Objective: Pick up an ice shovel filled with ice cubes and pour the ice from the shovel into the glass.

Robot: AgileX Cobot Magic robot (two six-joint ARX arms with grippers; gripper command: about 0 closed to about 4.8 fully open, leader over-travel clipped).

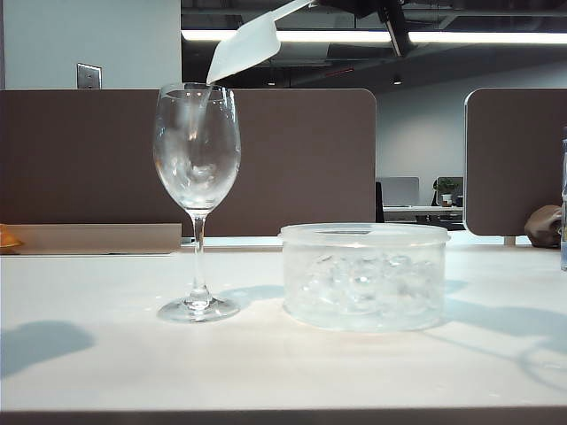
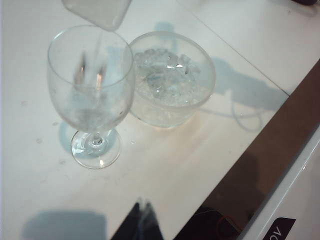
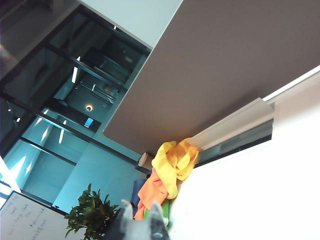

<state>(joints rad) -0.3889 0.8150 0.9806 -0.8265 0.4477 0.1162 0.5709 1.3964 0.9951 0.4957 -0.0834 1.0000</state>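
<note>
Tilting ice shovel (image 1: 244, 46) over glass (image 1: 197, 150); right gripper (image 3: 142, 216) closed, apparently on handle; left gripper (image 2: 142, 220) unclear.

Brown partition panels (image 1: 292, 159) stand behind the white table (image 1: 106, 354); strip lights (image 1: 354, 36) glow on the dark open ceiling at upper right, a wall switch plate (image 1: 88, 76) sits upper left, and a potted plant (image 1: 446, 187) far right
</note>
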